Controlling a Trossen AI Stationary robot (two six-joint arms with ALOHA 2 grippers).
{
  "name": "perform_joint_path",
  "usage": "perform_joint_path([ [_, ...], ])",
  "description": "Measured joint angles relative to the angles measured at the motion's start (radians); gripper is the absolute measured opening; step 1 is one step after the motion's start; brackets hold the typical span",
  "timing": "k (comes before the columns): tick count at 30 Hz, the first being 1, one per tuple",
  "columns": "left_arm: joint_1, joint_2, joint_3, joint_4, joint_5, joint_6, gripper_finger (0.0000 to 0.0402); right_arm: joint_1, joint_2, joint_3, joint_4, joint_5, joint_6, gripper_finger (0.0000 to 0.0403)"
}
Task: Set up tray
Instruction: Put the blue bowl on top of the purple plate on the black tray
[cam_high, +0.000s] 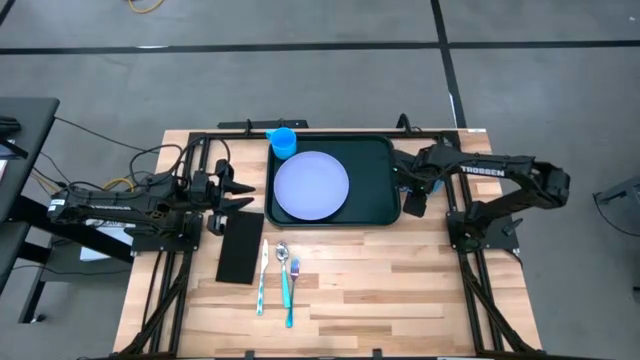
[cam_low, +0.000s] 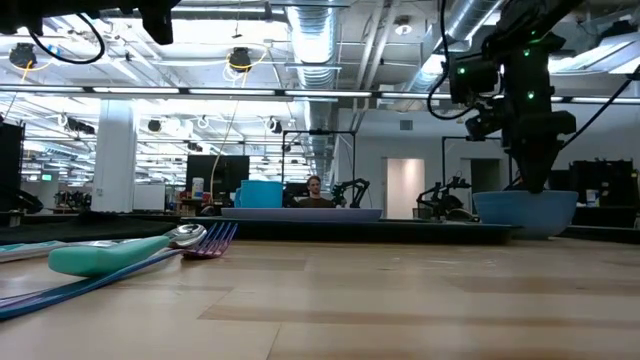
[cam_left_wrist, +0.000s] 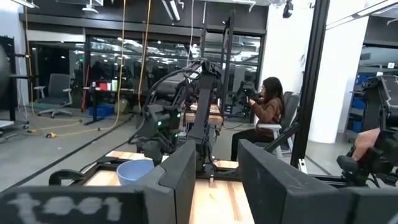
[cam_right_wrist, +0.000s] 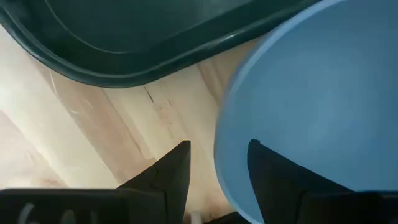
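Observation:
The dark green tray (cam_high: 372, 158) lies at the table's far middle. It carries a pale blue plate (cam_high: 311, 186) and, at its far left corner, a blue cup (cam_high: 283, 141). A blue bowl (cam_low: 525, 210) stands on the wood just past the tray's right edge (cam_right_wrist: 143, 68); the right arm hides it in the high view. My right gripper (cam_right_wrist: 217, 149) points down, open, one finger inside the bowl's rim and one outside. Wood shows between the outer finger (cam_right_wrist: 174, 168) and the rim (cam_right_wrist: 219, 155). My left gripper (cam_high: 238, 193) waits open at the table's left. My right gripper straddles the near part of the bowl's rim (cam_right_wrist: 224, 180) from above. The outer finger stands clear of it. Whether the inner finger (cam_right_wrist: 267, 174) touches the bowl's inner wall, I cannot tell. The bowl stands upright on the table.
A flat black napkin (cam_high: 241, 246) lies near the left gripper. Beside it lie a knife (cam_high: 262, 275), a spoon (cam_high: 283, 262) and a fork (cam_high: 292, 285) with teal handles. Bare wood stretches along the table's near side. A person (cam_left_wrist: 267, 112) sits beyond the table.

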Motion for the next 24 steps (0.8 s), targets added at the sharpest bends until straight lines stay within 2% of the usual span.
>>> perform_joint_path([
  [11,0.0,0.0,0.0,0.0,-0.001,-0.008,0.0108,0.0,0.119,0.0,0.003,0.0,-0.021,0.0139],
  [24,0.0,0.0,0.0,0.0,-0.001,-0.008,0.0108,-0.01,0.18,0.001,0.004,-0.002,-0.026,0.0056],
])
